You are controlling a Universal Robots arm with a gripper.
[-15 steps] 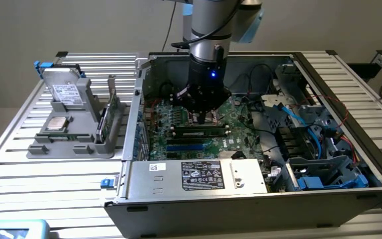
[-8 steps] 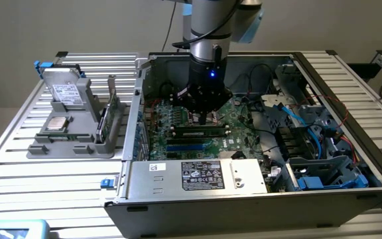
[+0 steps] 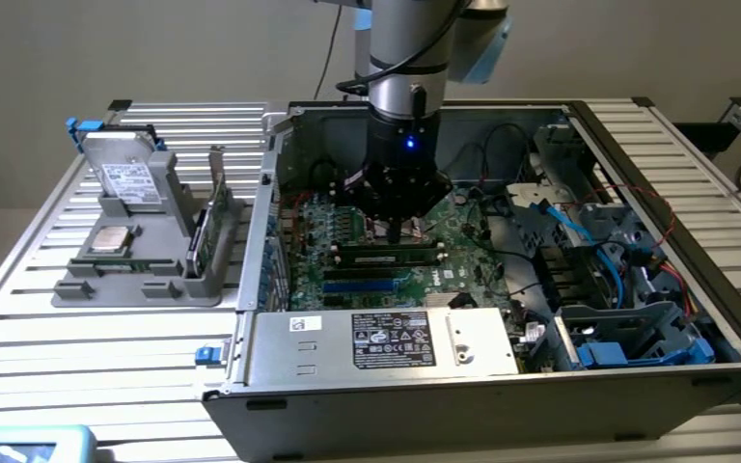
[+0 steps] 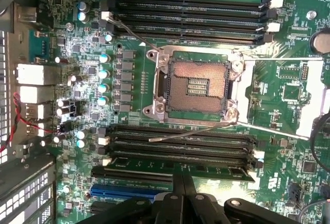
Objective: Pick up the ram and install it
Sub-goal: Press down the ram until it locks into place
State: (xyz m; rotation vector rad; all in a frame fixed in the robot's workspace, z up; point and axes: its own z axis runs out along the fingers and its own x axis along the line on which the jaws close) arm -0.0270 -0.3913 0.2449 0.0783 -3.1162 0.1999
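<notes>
The ram (image 3: 388, 258) is a thin dark-green stick with black chips. It lies lengthwise in a motherboard slot just in front of the CPU socket (image 4: 198, 84). In the wrist view the ram (image 4: 154, 171) sits in the slot closest to the fingers. My gripper (image 3: 403, 231) hangs straight down inside the open case, directly over the middle of the stick. Its two dark fingers (image 4: 178, 195) are shut together with nothing between them, their tips at or just above the ram's top edge. I cannot tell if they touch it.
Bare black memory slots (image 4: 180, 146) run beside the ram, with more (image 4: 185, 15) past the socket. A blue slot (image 4: 124, 190) lies nearby. The power supply (image 3: 384, 340) is at the case front, with blue cables (image 3: 602, 260) towards the exterior view's right. A grey stand (image 3: 146, 241) holds a drive and an upright green card.
</notes>
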